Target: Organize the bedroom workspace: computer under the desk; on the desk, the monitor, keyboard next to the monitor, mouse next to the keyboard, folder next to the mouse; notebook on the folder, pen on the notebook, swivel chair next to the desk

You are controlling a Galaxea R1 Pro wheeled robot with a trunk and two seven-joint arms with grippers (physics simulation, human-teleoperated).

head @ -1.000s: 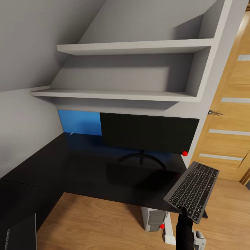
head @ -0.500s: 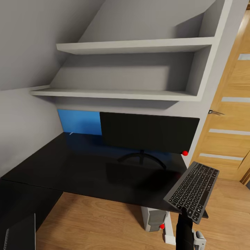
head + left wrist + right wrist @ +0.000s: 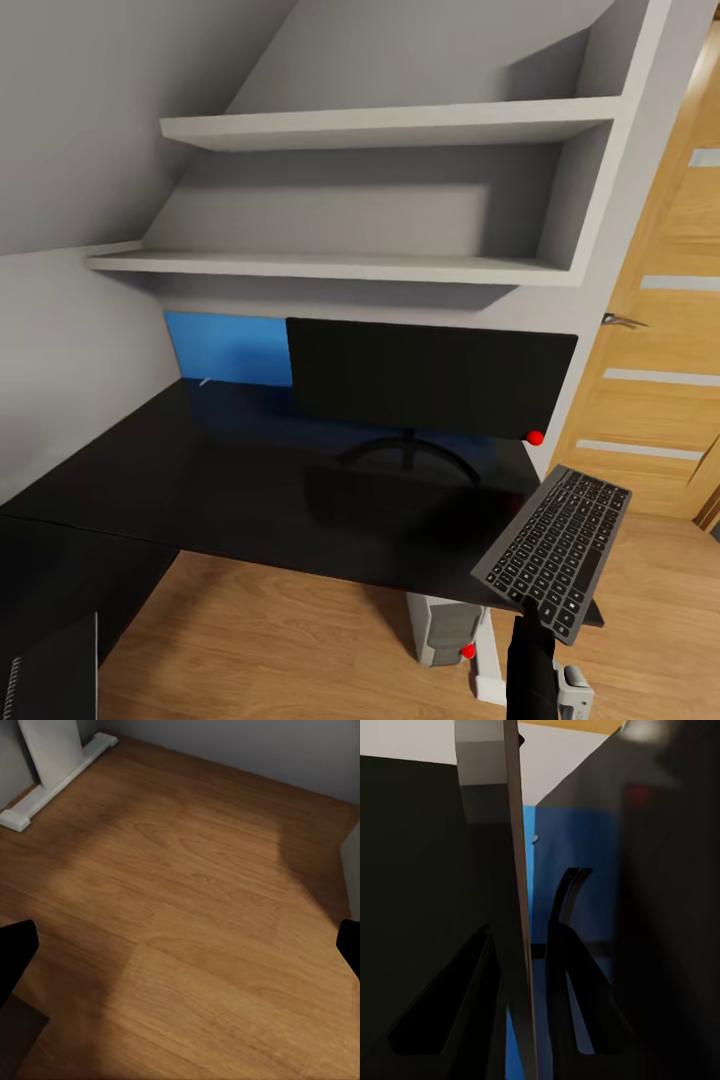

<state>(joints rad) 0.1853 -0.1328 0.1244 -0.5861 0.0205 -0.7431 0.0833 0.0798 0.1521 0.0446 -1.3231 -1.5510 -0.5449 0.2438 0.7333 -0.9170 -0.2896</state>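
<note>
Right gripper [image 3: 532, 608]: black, partly cut off at frame edge; jaws pinching keyboard [image 3: 552, 550] by near edge. Keyboard: one, grey frame, dark keys, tilted, held in air past right front corner of tabletop [image 3: 250, 480].
Monitor [image 3: 430, 380]: one, black screen, curved stand, upright at tabletop rear.
Computer [image 3: 445, 632]: one, grey tower, on floor under tabletop, top hidden.
Shelves [image 3: 380, 130]: two, grey.
Left gripper [image 3: 180, 960]: two dark fingertips at frame edges, jaws spread, wood floor [image 3: 187, 907] below.
</note>
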